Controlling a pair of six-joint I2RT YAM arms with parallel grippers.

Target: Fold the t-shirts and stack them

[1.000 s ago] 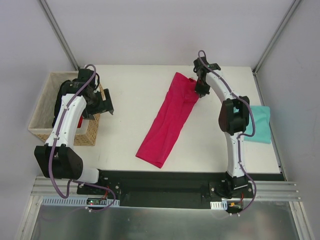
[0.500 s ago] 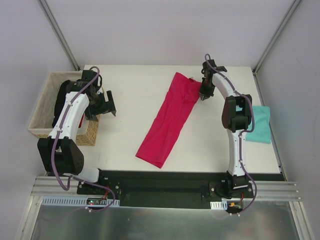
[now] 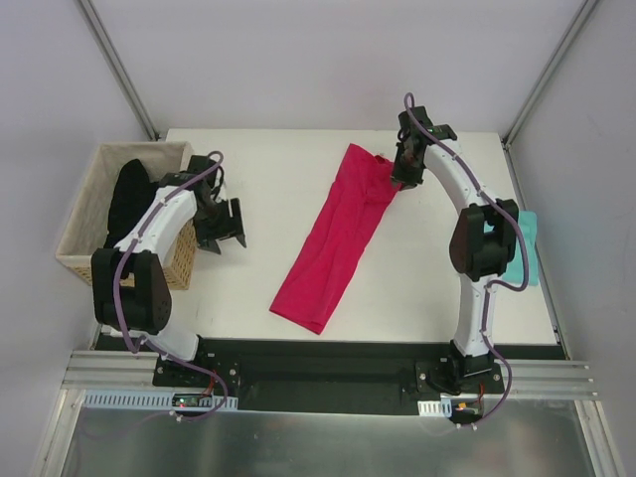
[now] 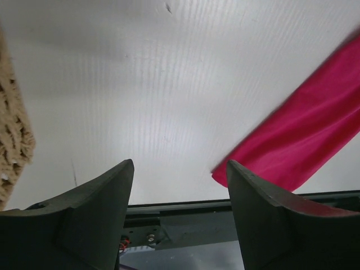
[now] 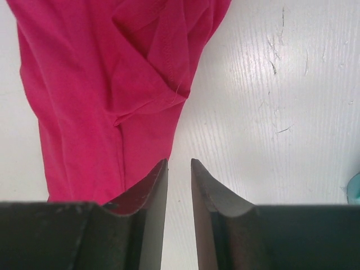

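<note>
The magenta-pink t-shirt (image 3: 338, 234) lies folded lengthwise as a long slanted strip across the middle of the table. My right gripper (image 3: 405, 171) hovers at the strip's far right edge. In the right wrist view the gripper (image 5: 179, 162) is open by a narrow gap, with bare table between the fingers and the pink cloth (image 5: 101, 84) just left of them. The teal t-shirt (image 3: 527, 248) lies at the right table edge, mostly hidden behind the right arm. My left gripper (image 3: 227, 231) stands wide open and empty (image 4: 180, 163) over bare table, left of the pink strip's near end (image 4: 304, 146).
A wicker basket (image 3: 87, 199) holding a black garment (image 3: 129, 194) sits at the table's left edge, right behind the left arm. Its weave (image 4: 11, 129) shows at the left of the left wrist view. The black base rail (image 3: 328, 358) runs along the near edge.
The left gripper has swung from the basket out over the table toward the pink strip. The right gripper's jaws have parted slightly beside the shirt's far end, and its elbow has moved right over the teal shirt.
</note>
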